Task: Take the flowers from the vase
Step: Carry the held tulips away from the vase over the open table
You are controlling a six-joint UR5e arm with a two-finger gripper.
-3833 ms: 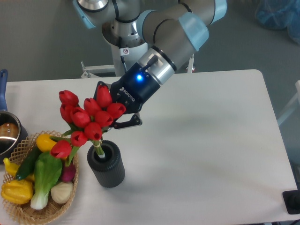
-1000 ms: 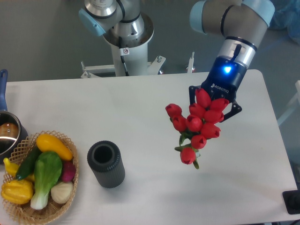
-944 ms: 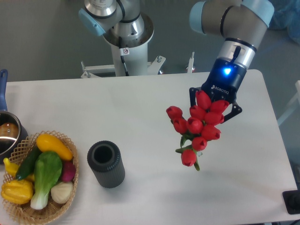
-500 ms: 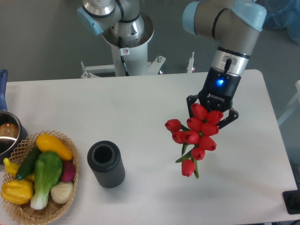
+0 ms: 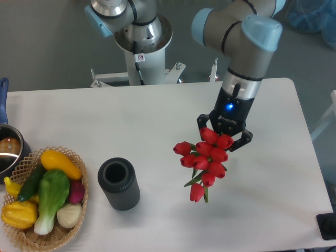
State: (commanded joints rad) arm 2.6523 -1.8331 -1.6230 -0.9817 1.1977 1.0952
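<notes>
White tabletop (image 5: 157,121) with rounded corners fills the lower part of the view, set against a grey floor, with the arm's pedestal behind the far edge. At the left edge sits a woven wicker basket (image 5: 26,231) holding yellow and green vegetables, and beyond it the rim of a metal pot (image 5: 8,149) is partly cut off by the frame. The small dark grey ribbed cylindrical vase (image 5: 118,185) stands upright on the table just right of the basket, its mouth empty. The bunch of red tulip buds with green leaves and stems (image 5: 203,160) is out of the vase and well apart from it, to the right of centre, hanging tilted from the black two-finger gripper (image 5: 223,135) with the lowest bud pointing down toward the tabletop; whether that bud touches the surface cannot be told. The gripper is closed around the upper part of the bunch, its fingers showing on either side of the topmost buds; the exact contact points are hidden by the blooms. Assessment: the lifting step appears complete, the bunch being clear of the vase. The bunch is judged light and soft, with the buds and leaves liable to crush or splay under pressure and the stems liable to slip. The sounder hold would be on the gathered stems below the heads rather than on the blooms; the present hold looks high on the bunch, so swing or slippage during further travel is a risk.
</notes>
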